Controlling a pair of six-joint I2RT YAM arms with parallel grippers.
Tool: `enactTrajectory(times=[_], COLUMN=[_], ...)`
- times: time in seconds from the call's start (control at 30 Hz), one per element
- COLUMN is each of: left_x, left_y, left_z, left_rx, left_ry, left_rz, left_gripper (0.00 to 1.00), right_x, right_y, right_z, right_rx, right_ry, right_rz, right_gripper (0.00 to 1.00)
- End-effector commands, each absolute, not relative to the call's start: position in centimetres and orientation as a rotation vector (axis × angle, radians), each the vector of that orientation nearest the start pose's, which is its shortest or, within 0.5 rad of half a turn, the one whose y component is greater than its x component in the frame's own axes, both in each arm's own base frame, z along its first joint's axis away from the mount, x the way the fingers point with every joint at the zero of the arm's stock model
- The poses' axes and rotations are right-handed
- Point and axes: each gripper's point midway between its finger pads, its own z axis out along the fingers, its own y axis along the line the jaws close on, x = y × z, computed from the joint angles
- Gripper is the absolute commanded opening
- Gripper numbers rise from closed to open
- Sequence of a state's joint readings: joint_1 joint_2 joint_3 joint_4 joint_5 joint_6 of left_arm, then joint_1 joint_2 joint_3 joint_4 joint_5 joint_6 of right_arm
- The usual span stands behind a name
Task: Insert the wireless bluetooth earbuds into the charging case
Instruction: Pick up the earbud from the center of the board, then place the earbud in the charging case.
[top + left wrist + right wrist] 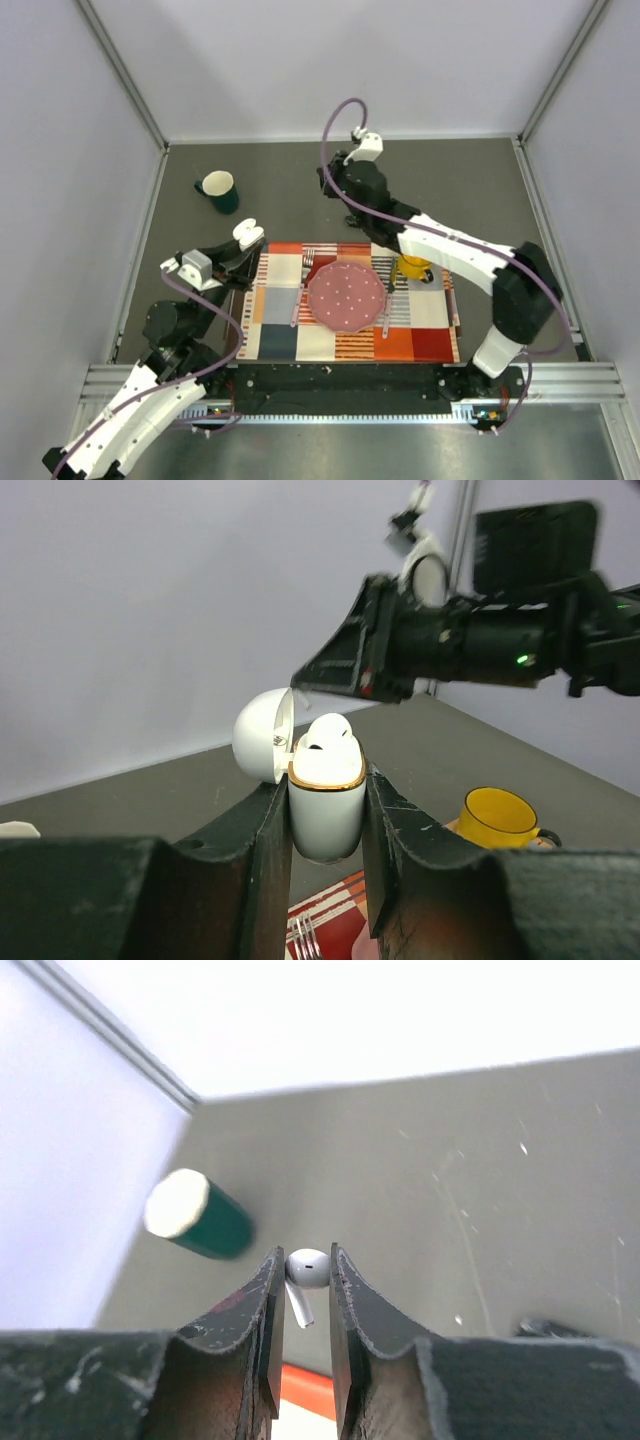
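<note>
My left gripper (326, 780) is shut on the white charging case (326, 815) and holds it upright above the table. Its lid (262, 735) is open to the left. One white earbud (326, 736) sits in the case top. In the top view this gripper (247, 238) and the case are at the placemat's left far corner. My right gripper (304, 1258) is shut on the other white earbud (307, 1269), stem pointing down, in the air. In the top view it (328, 184) is beyond the placemat's far edge, right of the case.
A dark green mug (218, 190) stands at the back left and shows in the right wrist view (195, 1216). A striped placemat (420, 335) bears a pink plate (346, 295), cutlery and a yellow mug (412, 268). The right arm (450, 640) hangs to the right of the case.
</note>
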State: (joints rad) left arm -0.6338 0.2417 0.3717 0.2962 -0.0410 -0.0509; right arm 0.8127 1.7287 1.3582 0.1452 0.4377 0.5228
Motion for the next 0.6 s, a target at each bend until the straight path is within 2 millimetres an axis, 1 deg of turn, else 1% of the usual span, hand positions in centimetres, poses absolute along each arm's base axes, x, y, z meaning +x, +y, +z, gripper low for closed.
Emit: enactTrajectory(times=[0.0,0.03,0.07,0.1,0.13,0.2,0.27,0.3,0.33,0.37,0.4,0.43,0.47,0.5,0.53,0.57], left_x=[19.1,19.3,19.3,19.3,19.2,19.1,19.0,18.9,18.8,18.7,18.5,18.6,18.6,18.6,18.5,18.4], left_y=[-14.3,-14.5,-14.5,-14.5,-15.1,-15.3,-15.2,-15.2,-15.1,-15.0,-14.8,-14.7,-14.5,-14.4,-14.2,-14.2], left_z=[36.7,36.7,36.8,36.9,36.8,36.9,37.0,37.0,37.0,37.1,37.2,37.0,36.9,36.8,36.9,36.9], left_rx=[0.282,0.281,0.275,0.275,0.303,0.312,0.311,0.311,0.311,0.309,0.307,0.3,0.298,0.297,0.29,0.292], left_ry=[1.018,1.021,1.014,1.014,1.012,1.008,1.005,1.004,1.004,1.003,0.997,1.006,1.005,1.006,1.0,0.996], left_rz=[-0.647,-0.649,-0.656,-0.658,-0.674,-0.68,-0.684,-0.684,-0.684,-0.683,-0.682,-0.674,-0.666,-0.663,-0.66,-0.654], left_gripper=[0.0,0.0,0.0,0.0,0.0,0.0,0.0,0.0,0.0,0.0,0.0,0.0,0.0,0.0,0.0,0.0], right_x=[38.8,38.2,37.5,37.4,37.6,38.4,39.8,41.1,41.0,41.7,42.6,42.6,42.6,43.1,43.3,43.4], right_y=[34.3,34.1,33.6,33.6,33.3,33.0,32.7,33.0,32.7,32.1,32.6,33.0,32.8,33.0,33.4,33.7], right_z=[36.1,36.4,37.9,37.5,37.7,35.8,32.8,30.4,26.8,24.8,22.1,20.6,18.6,17.9,15.5,14.8], right_rx=[0.09,0.072,0.067,0.055,0.066,0.086,0.094,0.106,0.08,0.072,0.056,0.022,0.007,0.001,-0.024,-0.03], right_ry=[1.47,1.457,1.422,1.448,1.473,1.582,1.7,1.791,1.932,1.995,2.066,2.12,2.182,2.196,2.239,2.252], right_rz=[0.855,0.881,0.902,0.896,0.879,0.823,0.749,0.695,0.629,0.588,0.552,0.553,0.515,0.507,0.491,0.489], right_gripper=[0.0,0.0,0.0,0.0,0.0,0.0,0.0,0.0,0.0,0.0,0.0,0.0,0.0,0.0,0.0,0.0])
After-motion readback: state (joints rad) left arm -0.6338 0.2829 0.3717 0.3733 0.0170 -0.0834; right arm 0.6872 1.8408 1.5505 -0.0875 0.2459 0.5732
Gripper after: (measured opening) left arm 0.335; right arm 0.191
